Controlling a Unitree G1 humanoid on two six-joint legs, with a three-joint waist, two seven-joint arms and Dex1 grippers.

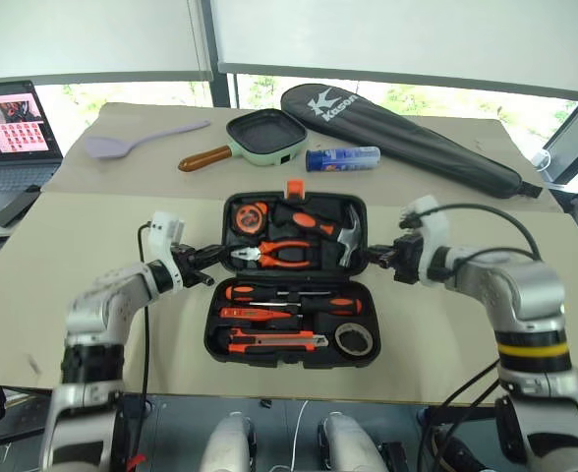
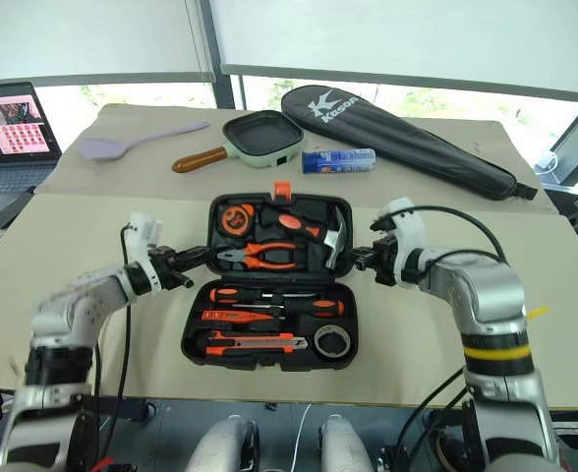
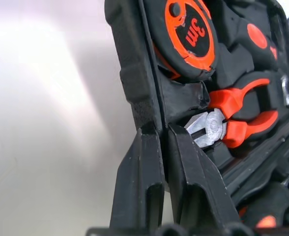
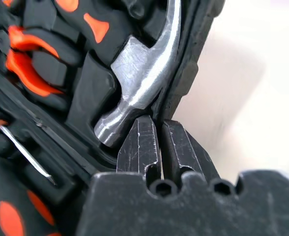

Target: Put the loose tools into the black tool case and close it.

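The black tool case (image 1: 220, 334) lies open in the middle of the table, lid on the far side with its orange latch (image 1: 294, 187). In the near half lie two orange-and-black screwdrivers (image 1: 291, 293), a utility knife (image 1: 274, 340) and a black tape roll (image 1: 355, 339). The lid holds pliers (image 1: 279, 254), a tape measure and a hammer (image 4: 144, 83). My left gripper (image 1: 215, 256) is shut on the lid's left rim (image 3: 134, 83). On the lid's right rim, beside the hammer, my right gripper (image 1: 375, 258) is shut. The fingertips (image 4: 140, 129) pinch that edge.
At the back lie a lilac spatula (image 1: 132, 143), a green pan with a brown handle (image 1: 264, 136), a blue-and-white tube (image 1: 342, 158) and a long black racket bag (image 1: 407, 123). A laptop (image 1: 9, 138) stands at the far left. The table's front edge runs just below the case.
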